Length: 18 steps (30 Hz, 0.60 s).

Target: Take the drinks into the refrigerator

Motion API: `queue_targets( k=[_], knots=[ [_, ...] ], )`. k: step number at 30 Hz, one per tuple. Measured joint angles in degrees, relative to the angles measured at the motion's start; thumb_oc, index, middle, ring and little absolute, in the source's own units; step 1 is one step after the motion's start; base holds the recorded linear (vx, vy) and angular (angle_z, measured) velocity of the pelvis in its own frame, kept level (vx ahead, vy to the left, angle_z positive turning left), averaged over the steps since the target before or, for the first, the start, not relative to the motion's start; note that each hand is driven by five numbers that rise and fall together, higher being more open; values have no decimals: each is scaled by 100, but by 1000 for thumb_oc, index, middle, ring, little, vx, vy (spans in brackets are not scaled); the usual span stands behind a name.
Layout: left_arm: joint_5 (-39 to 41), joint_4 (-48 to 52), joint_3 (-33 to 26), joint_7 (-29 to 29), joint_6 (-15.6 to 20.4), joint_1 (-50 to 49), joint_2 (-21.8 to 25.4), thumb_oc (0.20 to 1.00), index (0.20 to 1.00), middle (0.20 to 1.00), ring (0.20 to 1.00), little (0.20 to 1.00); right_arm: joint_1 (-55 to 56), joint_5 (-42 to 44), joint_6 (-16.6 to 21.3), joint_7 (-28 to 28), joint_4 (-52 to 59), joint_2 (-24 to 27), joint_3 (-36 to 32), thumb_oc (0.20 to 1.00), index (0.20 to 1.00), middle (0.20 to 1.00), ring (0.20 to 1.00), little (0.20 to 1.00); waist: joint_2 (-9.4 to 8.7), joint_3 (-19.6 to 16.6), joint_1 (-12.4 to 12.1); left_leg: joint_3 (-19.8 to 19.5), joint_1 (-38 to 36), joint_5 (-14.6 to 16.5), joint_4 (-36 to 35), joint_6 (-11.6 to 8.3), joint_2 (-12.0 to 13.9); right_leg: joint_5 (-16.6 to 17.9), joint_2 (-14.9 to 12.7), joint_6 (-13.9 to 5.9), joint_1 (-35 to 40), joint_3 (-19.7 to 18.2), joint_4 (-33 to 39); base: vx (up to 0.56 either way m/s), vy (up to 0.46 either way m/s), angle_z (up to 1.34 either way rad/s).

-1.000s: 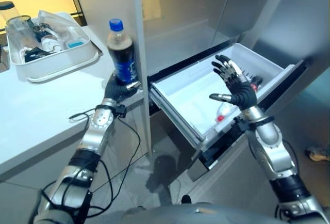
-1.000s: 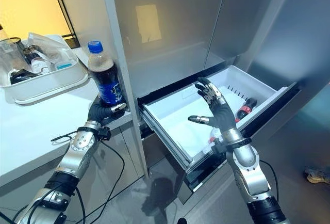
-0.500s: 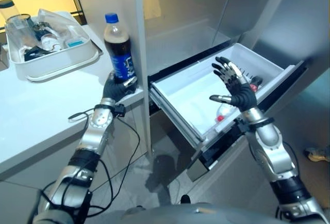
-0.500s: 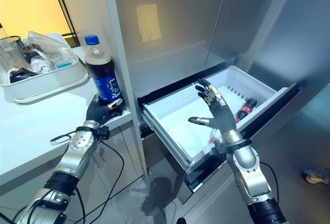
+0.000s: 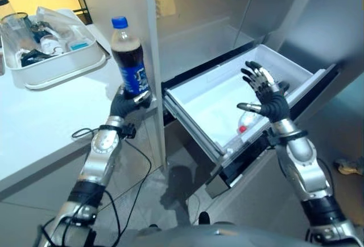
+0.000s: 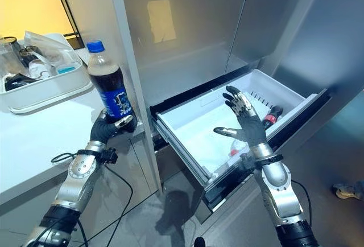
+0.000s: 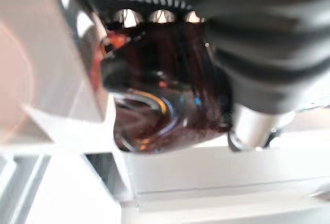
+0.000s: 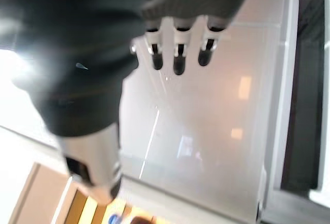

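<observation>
In the left eye view, the left hand (image 5: pixel 126 102) was curled round the lower part of a cola bottle (image 5: pixel 128 59) with a blue cap, holding it upright above the edge of the white counter (image 5: pixel 40 116), just beside the refrigerator's grey side panel (image 5: pixel 128 8). Behind it on the counter stood a white tray (image 5: pixel 57 68) of mixed kitchenware. The white freezer drawer (image 5: pixel 199 102) was pulled out, and the right hand (image 5: pixel 267 96) hung over it with fingers spread and straight, holding nothing. A red-capped bottle (image 5: pixel 243 127) lay in the drawer below that hand.

In the right eye view, another dark bottle with a red cap (image 6: pixel 272 114) lay by the drawer's front wall, just right of the right hand.

In the left wrist view, the dark bottle's base (image 7: pixel 154 100) sat clamped between fingers and thumb.

In the right wrist view, the straight fingers (image 8: pixel 178 61) pointed towards the refrigerator's glossy grey front.
</observation>
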State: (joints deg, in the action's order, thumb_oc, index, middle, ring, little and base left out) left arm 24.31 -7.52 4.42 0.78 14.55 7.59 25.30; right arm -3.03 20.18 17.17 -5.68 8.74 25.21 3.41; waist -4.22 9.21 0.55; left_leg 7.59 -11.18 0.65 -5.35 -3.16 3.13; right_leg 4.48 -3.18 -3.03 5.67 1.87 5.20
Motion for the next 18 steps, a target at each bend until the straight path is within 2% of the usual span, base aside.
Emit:
queue_targets(
  k=[5, 9, 11, 16, 18],
  knots=[
    [650, 545, -421, 175, 26, -484, -206, 200, 200, 200, 200, 200, 61, -167, 0, 54, -6, -4, -152, 1000, 1000, 1000, 1000, 1000, 6, 75, -20, -16, 20, 0, 6, -1, 2, -2, 2, 2, -8, 14, 0, 0, 0, 0],
    [855, 850, -643, 335, 30, -800, -236, 200, 200, 200, 200, 200, 92, -200, 1, 50, -6, -3, -272, 1000, 1000, 1000, 1000, 1000, 3, 91, -43, -44, 72, -3, 26, 0, 0, -2, -2, 2, -45, 39, 0, -13, -3, 3],
    [857, 874, -661, 429, 30, -827, -238, 200, 200, 200, 200, 200, 97, -145, 1, 16, -25, -3, -302, 1000, 1000, 1000, 1000, 1000, 14, 108, -137, -52, 73, -3, 27, -1, 2, -4, 1, 3, -45, 47, 0, 0, 0, 0],
    [864, 1265, -828, 698, 29, -1205, -162, 200, 200, 200, 200, 200, 106, 735, -92, -449, -130, 51, -270, 1000, 1000, 1000, 1000, 1000, -38, 195, -181, -89, 74, -6, 27, -4, 1, -7, -3, 4, -25, 86, 0, -10, -14, 4],
    [923, 1309, -786, 929, 31, -1245, -139, 200, 200, 200, 200, 200, 93, 1481, -253, -772, -156, 170, -194, 1000, 1000, 1000, 1000, 1000, -54, 228, -295, -124, 70, -14, 25, -7, 0, -13, -7, 2, -11, 115, 0, 17, -14, 7]
  ],
)
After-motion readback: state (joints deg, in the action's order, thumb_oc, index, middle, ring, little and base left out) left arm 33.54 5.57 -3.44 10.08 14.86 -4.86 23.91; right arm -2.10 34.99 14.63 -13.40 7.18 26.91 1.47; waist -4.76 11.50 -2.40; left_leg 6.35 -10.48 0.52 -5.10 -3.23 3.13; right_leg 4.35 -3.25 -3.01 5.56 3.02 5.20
